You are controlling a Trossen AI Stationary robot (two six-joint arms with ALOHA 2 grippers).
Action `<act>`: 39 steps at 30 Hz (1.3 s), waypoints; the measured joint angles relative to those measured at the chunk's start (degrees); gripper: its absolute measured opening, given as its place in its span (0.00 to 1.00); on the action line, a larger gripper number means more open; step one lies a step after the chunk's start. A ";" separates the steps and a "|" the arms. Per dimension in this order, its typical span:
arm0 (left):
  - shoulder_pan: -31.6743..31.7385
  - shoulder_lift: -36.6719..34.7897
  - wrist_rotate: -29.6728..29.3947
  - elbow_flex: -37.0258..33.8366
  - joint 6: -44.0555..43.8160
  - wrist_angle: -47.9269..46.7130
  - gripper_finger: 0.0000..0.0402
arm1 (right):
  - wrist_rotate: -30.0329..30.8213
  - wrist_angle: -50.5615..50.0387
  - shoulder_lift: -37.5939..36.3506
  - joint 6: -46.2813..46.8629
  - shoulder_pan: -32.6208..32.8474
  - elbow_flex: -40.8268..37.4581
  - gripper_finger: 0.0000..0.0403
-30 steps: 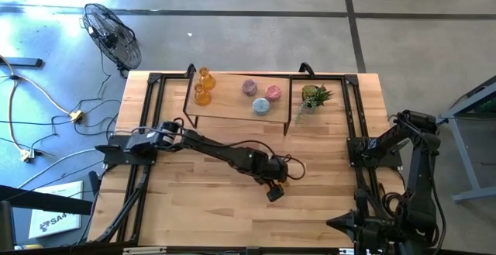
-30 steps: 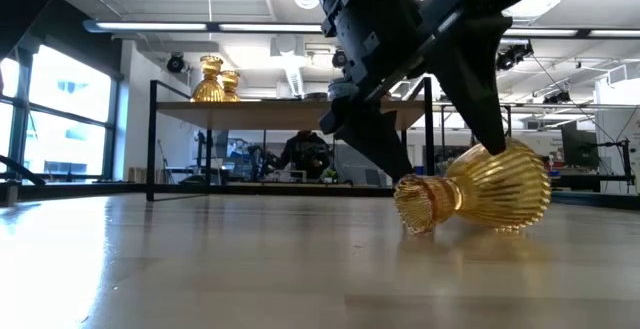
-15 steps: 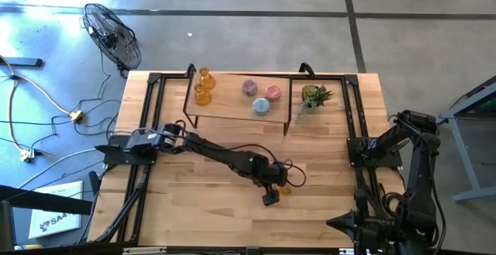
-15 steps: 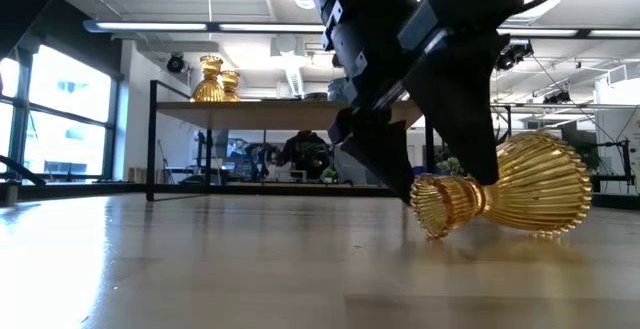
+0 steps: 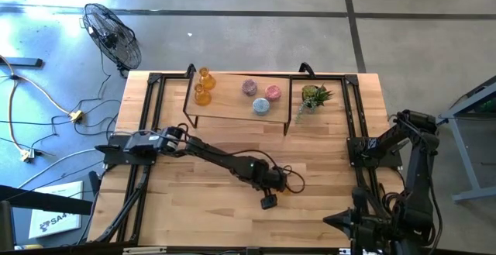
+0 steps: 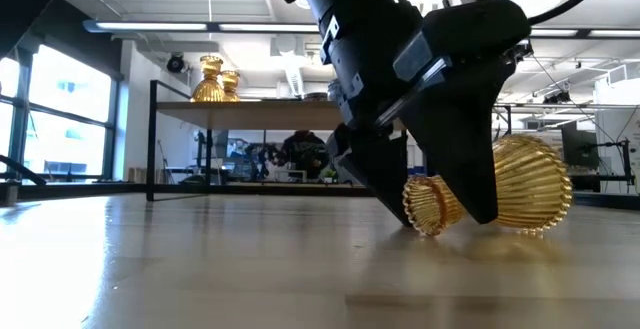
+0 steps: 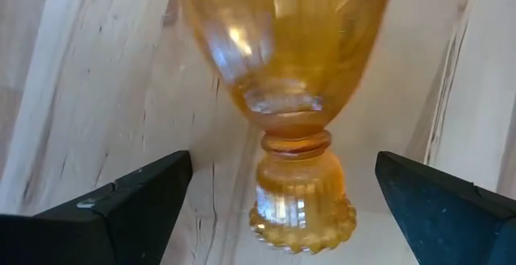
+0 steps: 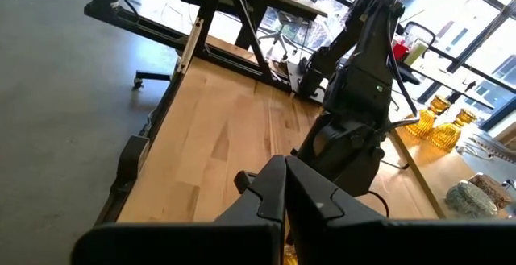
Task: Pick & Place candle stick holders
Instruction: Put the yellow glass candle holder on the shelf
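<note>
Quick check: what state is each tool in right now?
Left tool: open, fingers either side of the fallen amber candle stick holder, not clamped on it.
Right tool: shut, empty, parked at the table's right side.

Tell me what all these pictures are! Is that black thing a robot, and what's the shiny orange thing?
Yes, it's a robot with two dark arms at a wooden table. One picture looks down from above, one looks level across the tabletop, and two come from cameras on the arms' wrists.

The shiny thing is an amber ribbed glass candle holder lying on its side. The left gripper has its two fingers open on either side of the holder's narrow neck, so it isn't pinched yet. The right gripper is shut and waits at the table's right edge.

On a small raised wooden shelf stand two more amber holders, two pink ones and a light blue one. A spiky green potted plant sits beside it.
</note>
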 joint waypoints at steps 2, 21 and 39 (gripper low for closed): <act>0.00 0.06 -0.57 -0.06 0.95 0.20 0.98 | -0.09 -0.02 0.00 0.00 -0.23 0.00 0.00; 2.99 2.87 1.49 -0.12 1.12 1.01 0.35 | 0.13 -0.03 -0.02 0.96 -0.38 0.02 0.00; 4.70 2.96 17.98 0.05 0.22 -7.35 0.30 | -0.79 -0.09 -0.02 1.33 -0.38 0.02 0.00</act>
